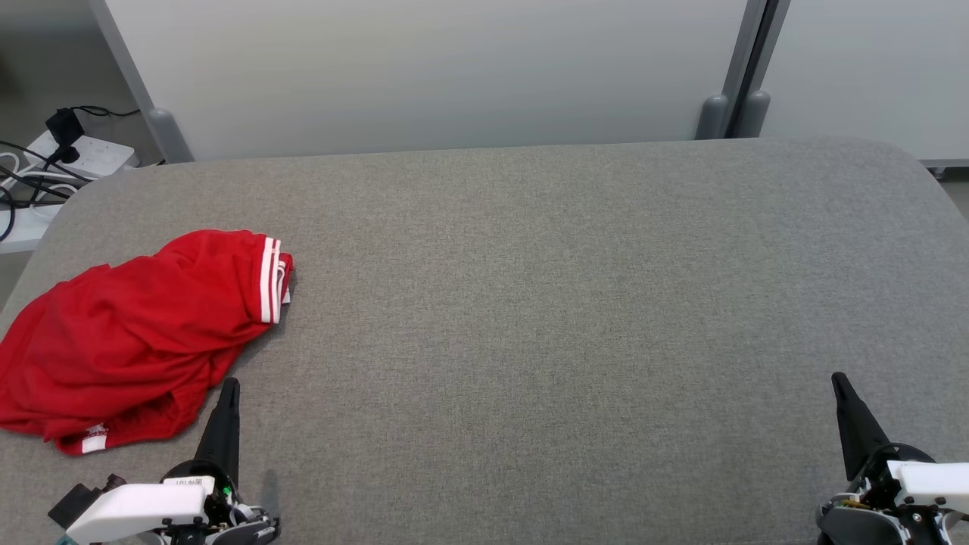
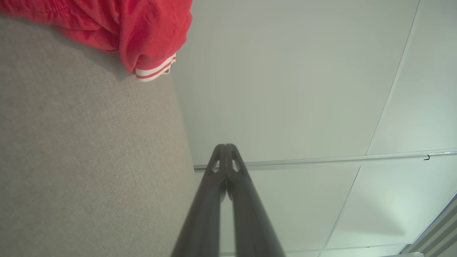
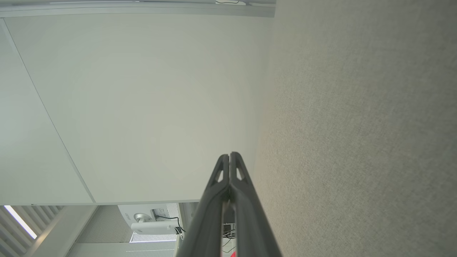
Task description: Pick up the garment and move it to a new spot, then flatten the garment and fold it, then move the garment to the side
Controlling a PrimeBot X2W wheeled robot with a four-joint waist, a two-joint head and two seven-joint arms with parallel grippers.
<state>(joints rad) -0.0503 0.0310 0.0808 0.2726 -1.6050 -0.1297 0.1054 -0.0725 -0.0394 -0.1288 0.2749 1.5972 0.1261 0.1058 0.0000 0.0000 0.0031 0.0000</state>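
Item one: red garment (image 1: 129,341), crumpled, possibly shorts, at the grey table's (image 1: 530,303) left. I see my left gripper (image 1: 229,386) and right gripper (image 1: 839,381) both pinched closed, empty.

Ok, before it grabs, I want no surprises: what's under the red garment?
The red garment lies crumpled on the grey table. Whatever its folds cover is hidden; nothing sticks out.

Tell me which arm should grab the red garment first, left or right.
Left, probably. The left gripper, shut, sits right beside the crumpled red garment; the right gripper, also shut, is far across the grey table. Its jaws would need opening first.
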